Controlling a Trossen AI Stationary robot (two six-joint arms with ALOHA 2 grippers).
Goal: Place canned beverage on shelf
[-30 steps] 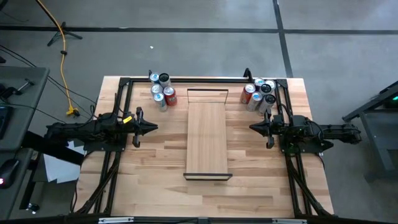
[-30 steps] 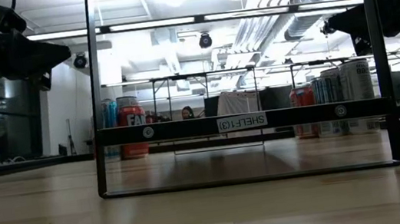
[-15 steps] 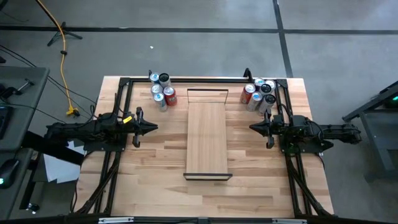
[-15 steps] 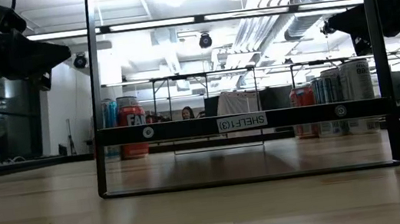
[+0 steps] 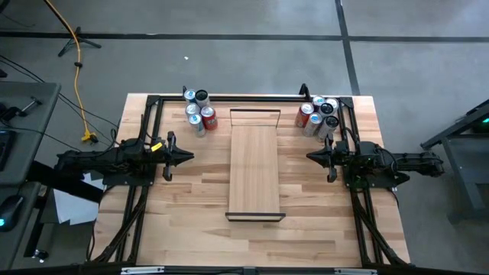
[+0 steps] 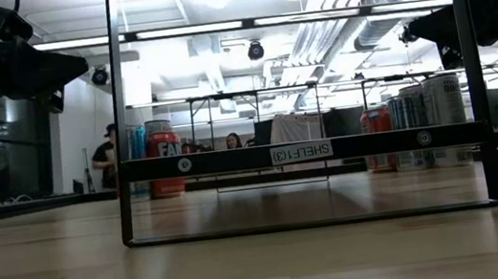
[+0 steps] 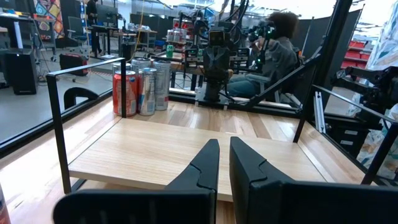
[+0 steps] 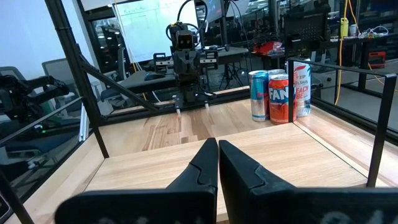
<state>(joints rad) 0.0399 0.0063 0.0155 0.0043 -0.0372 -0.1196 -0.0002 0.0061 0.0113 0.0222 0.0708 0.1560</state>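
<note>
- Canned beverages stand upright in two clusters on the counter [image 5: 183, 221]: one group of cans [image 5: 199, 111] near the left fingers, another group of cans [image 5: 318, 114] near the right fingers.
- None of the cans is on the shelf [image 5: 255, 169]; both clusters sit beside its far end, one on each side.
- Left fingers [image 5: 186, 157] hover above the counter, pointing toward the shelf's long side, pressed together and holding nothing.
- Right fingers [image 5: 312, 156] hover at the opposite long side, facing the left fingers across the plank, likewise closed and empty.
- The shelf lies between the two sets of fingers, its pale wooden top bare, with a thin dark metal frame at each short end.
- In the left wrist view the closed fingers [image 7: 219, 163] point across the plank; a red can and silver cans [image 7: 140, 90] stand beyond its corner, off to one side of the fingers.
- In the right wrist view the closed fingers [image 8: 217, 163] point across the plank as well; an orange can with blue and white neighbours [image 8: 281, 95] stands past the shelf's end.
- From the low view, the shelf frame carries a label [image 6: 301, 152], and a person [image 6: 105, 158] stands in the room behind.
</note>
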